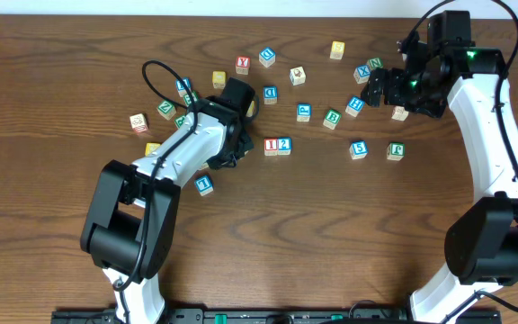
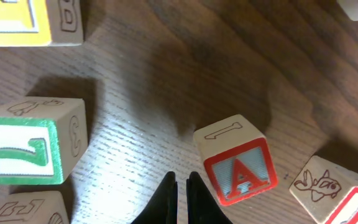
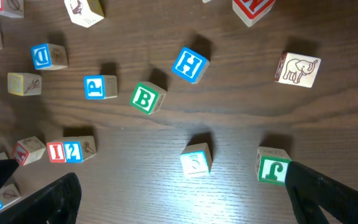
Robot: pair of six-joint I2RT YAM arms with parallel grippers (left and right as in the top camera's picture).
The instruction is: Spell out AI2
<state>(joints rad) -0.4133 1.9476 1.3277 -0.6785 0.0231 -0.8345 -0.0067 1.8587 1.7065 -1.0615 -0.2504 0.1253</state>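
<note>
- The worktop point(image 1: 61, 54) is dark wood, with lettered cubes scattered over its far half.
- The left hand point(image 2: 181, 182) is low near the middle of the worktop, its fingers pressed together on nothing.
- The right hand point(image 1: 383, 88) hangs near the far right corner, spread wide and empty.
- The A point(image 2: 238, 169) sits flat on the worktop just right of the left hand's tips. Whether they touch cannot be told, and from overhead that hand hides it.
- The I point(image 1: 271, 146) and the 2 point(image 1: 283, 145) stand touching near the middle, with the I on the left.
- The A is just left of the I, turned a little askew to the pair.
- A green J cube point(image 2: 20, 152) lies left of the left hand, apart from it.
</note>
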